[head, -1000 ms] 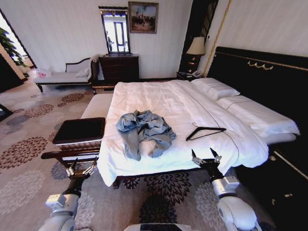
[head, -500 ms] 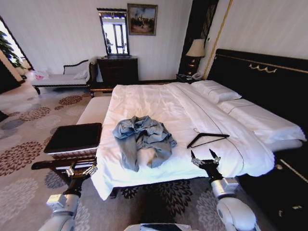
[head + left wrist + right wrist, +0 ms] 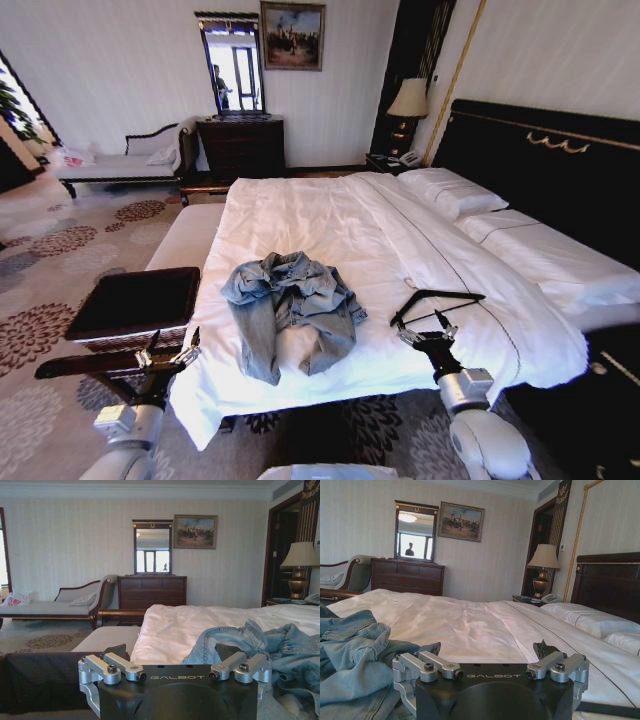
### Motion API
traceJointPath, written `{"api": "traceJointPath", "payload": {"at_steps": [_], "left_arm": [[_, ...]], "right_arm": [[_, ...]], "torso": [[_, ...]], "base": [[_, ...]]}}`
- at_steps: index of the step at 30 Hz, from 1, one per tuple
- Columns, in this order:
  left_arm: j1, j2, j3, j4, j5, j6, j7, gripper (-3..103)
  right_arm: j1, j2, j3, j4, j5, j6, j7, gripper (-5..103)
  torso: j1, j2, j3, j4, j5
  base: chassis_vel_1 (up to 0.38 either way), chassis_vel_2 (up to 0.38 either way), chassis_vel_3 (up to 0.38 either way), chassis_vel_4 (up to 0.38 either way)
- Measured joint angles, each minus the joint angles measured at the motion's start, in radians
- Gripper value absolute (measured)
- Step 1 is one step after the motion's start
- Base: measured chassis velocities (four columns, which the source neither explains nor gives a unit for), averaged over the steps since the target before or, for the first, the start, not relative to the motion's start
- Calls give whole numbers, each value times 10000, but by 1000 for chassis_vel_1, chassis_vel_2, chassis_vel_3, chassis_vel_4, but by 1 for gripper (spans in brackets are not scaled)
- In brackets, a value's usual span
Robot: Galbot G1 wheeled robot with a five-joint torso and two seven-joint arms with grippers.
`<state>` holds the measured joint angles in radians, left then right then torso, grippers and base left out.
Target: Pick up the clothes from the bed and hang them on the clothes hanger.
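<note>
The clothes, a crumpled light-blue denim jacket (image 3: 290,310), lie on the bed (image 3: 300,215) near its front edge. To the jacket's right a thin black clothes hanger (image 3: 436,300) lies flat on the white sheet. My right gripper (image 3: 422,328) is open at the bed's edge, just in front of the hanger. Its wrist view shows the open fingers (image 3: 490,652), the jacket (image 3: 355,655) and the sheet (image 3: 470,622). My left gripper (image 3: 170,345) is open, low beside the bed's front left corner. In its wrist view (image 3: 172,655) the jacket (image 3: 280,640) lies just beyond.
A black-topped stool (image 3: 135,300) on a dark wood frame stands close by my left gripper, with a white-cushioned bench (image 3: 185,235) behind it. The tall black headboard (image 3: 540,165) and pillows (image 3: 455,190) are at the right. A dresser (image 3: 240,145), chaise (image 3: 120,165) and lamp (image 3: 407,98) line the far wall.
The whole view has shifted closer to the bed, so the camera moved. The right gripper now reaches the bed's edge near the hanger. Both grippers stay open.
</note>
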<state>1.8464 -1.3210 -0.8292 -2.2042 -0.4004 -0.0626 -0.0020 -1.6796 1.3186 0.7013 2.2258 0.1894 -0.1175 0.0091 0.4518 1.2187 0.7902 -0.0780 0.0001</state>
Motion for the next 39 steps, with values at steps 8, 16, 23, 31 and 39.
{"api": "traceJointPath", "payload": {"at_steps": [8, 16, 23, 31, 39], "left_arm": [[-9, -17, -45, 64, -73, -4, 1, 100], [-12, -26, -58, 125, -98, -5, 0, 100], [198, -184, -79, 250, -200, -56, -4, 100], [641, -424, -213, 285, -732, -146, -30, 100], [687, -588, -202, 372, -852, -154, -43, 100]], "right_arm": [[0, -3, -122, -44, -58, -32, 0, 100], [47, -21, -254, -92, -128, -58, 49, 100], [354, -933, -837, 297, 2581, -1566, 495, 100], [3531, -4115, -2383, -216, 8370, -4229, 1494, 100], [8493, -4708, -5706, -3162, 11329, -4965, 1911, 100]], "torso": [[-2, 0, -1, 0, -2], [-2, 0, 0, -1, -1], [3, -1, 1, -4, 2], [-5, 3, -1, 1, 2], [2, -2, 3, 0, 4]], "base": [[-95, 120, 86, -117], [-116, 108, 115, -115], [-60, 54, 66, -54], [0, 0, 0, 0], [0, 0, 0, 0]]}}
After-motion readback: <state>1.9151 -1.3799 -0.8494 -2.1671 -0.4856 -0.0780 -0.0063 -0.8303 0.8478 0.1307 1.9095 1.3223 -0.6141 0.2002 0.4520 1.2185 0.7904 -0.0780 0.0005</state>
